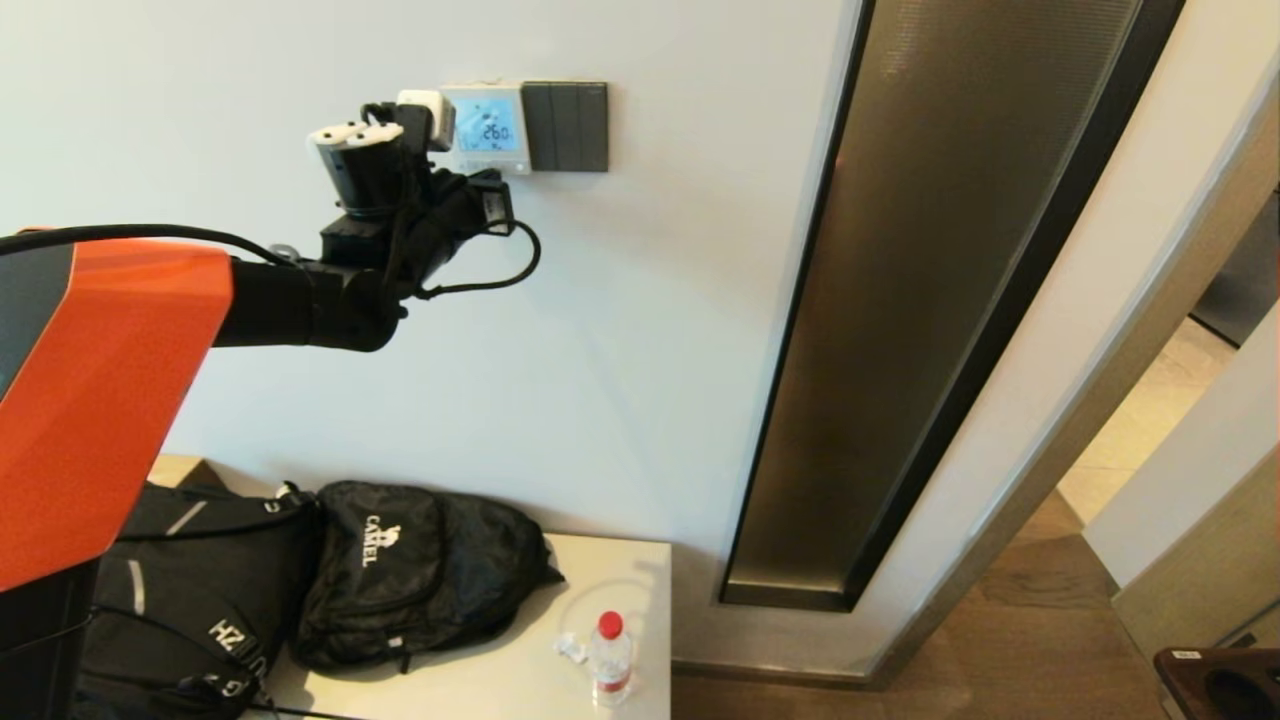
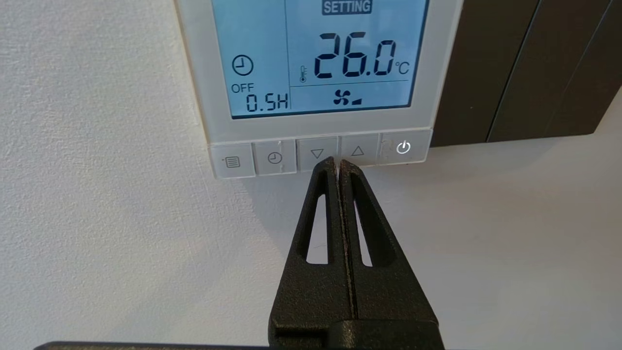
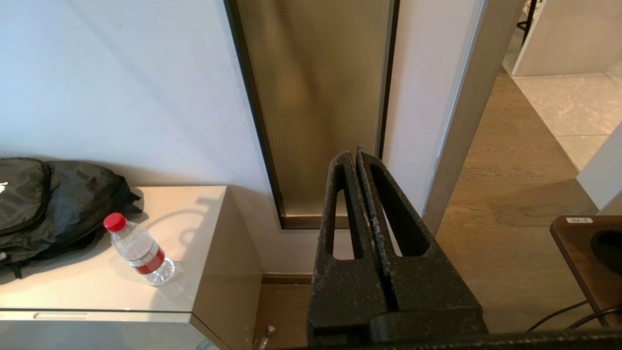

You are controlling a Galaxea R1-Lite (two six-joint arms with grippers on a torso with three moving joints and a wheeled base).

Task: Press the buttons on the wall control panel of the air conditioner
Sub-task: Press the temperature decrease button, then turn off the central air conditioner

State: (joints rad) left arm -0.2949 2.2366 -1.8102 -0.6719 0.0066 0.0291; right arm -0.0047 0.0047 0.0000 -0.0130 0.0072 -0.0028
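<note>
The white wall control panel point(image 1: 487, 127) has its screen lit light blue, and in the left wrist view point(image 2: 320, 124) it reads 26.0 °C and 0.5H. A row of pale buttons point(image 2: 318, 155) runs along its lower edge: menu, clock, down arrow point(image 2: 317, 153), up arrow point(image 2: 357, 151), power. My left gripper point(image 2: 337, 163) is shut and empty. Its tips are at the row's lower edge, on the seam between the down and up arrow buttons. In the head view the left gripper point(image 1: 495, 190) is raised just below the panel. My right gripper point(image 3: 354, 155) is shut, empty, parked low.
A dark grey three-rocker switch plate point(image 1: 566, 126) adjoins the panel's right side. A tall frosted glass panel point(image 1: 940, 300) stands to the right. Below, a pale cabinet point(image 1: 520, 680) holds black backpacks point(image 1: 420, 570) and a water bottle point(image 1: 609, 655). A wooden table corner point(image 1: 1220, 680) shows at lower right.
</note>
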